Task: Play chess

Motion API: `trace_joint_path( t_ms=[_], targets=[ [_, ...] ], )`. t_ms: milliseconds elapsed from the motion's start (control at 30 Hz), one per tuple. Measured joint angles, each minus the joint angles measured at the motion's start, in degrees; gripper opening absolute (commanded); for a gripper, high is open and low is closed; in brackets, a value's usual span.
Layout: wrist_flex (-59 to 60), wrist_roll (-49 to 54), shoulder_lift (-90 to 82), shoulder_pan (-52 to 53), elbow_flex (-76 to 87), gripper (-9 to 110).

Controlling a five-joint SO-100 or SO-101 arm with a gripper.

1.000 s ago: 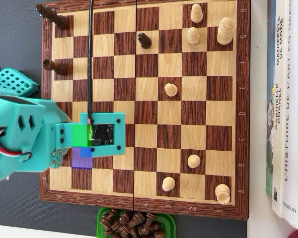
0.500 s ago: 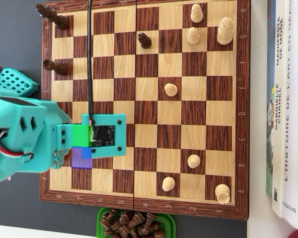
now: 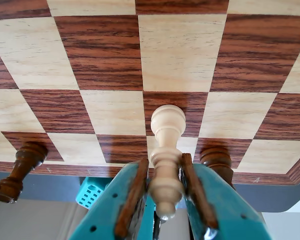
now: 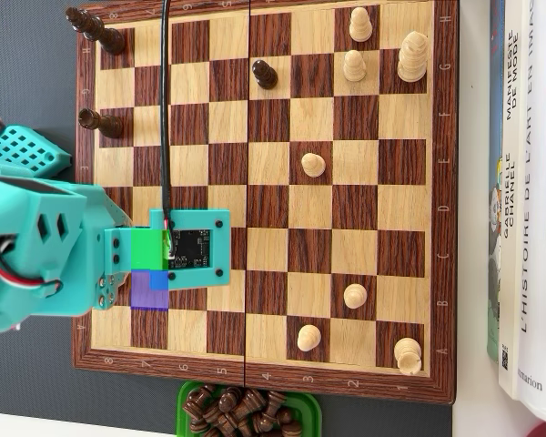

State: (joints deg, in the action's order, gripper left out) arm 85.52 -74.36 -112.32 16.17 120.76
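The end effector (image 3: 166, 200) is clamped on a tall light wooden piece (image 3: 166, 155), and its two teal fingers (image 3: 132, 197) press the piece's waist from both sides in the wrist view. The piece's round base points out toward the chessboard (image 3: 175, 55), over a dark square. In the overhead view the teal arm (image 4: 36, 250) covers the left part of the chessboard, about halfway up, so the piece is hidden there. Two dark pieces show in the wrist view, a dark piece (image 3: 17, 167) on the left and another dark piece (image 3: 217, 160) just behind the right finger. To do this step well, I think the arm should go slowly and line the piece up over the middle of one square, not on a line. It should keep clear of the dark pieces so none gets knocked. The piece's flat bottom should sit on the wood before the fingers let go, so it stands up and does not tip.
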Motion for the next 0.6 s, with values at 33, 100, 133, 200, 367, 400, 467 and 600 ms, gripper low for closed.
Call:
trace_joint_path(
  t_ms=[33,100,133,200,367,400,467,600],
  targets=[
    [0.0,0.0,0.0,0.0,0.0,12],
    [0.0,0.0,0.0,0.0,0.0,12],
    [0.0,0.0,0.0,0.0,0.0,12],
    [0.0,0.0,0.0,0.0,0.0,14],
    [0.0,0.0,0.0,0.0,0.0,15],
    [0.0,0.0,0.0,0.0,0.0,15],
    [0.0,0.0,0.0,0.0,0.0,15],
    [0.0,0.0,0.0,0.0,0.0,15]
  ],
)
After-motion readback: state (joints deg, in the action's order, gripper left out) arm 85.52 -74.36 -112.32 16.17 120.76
